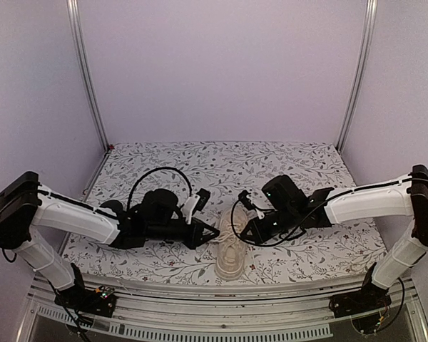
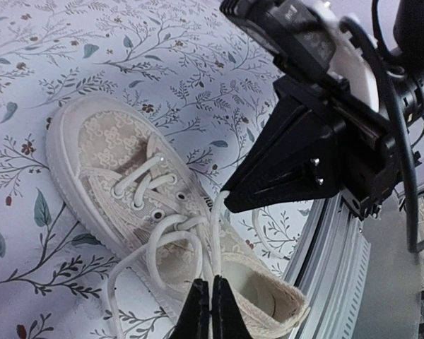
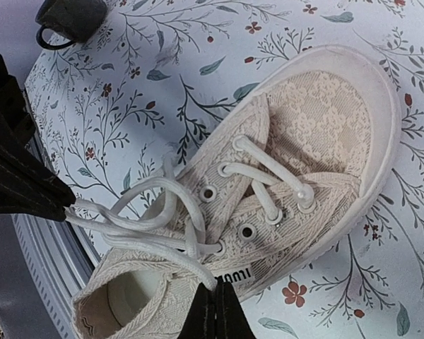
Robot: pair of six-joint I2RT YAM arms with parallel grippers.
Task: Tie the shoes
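left hand (image 2: pixel 210 300), right hand (image 3: pixel 215 300) flank sneaker (image 1: pixel 228 253), pinching laces (image 3: pixel 148 212).

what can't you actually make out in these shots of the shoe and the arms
Top external: the laces are too small to trace, and the left end effector and right end effector cover part of the sneaker.
Left wrist: the sneaker's heel is partly cut off by the bottom edge.
Right wrist: the dark cup is cropped by the top edge; its inside is unseen.
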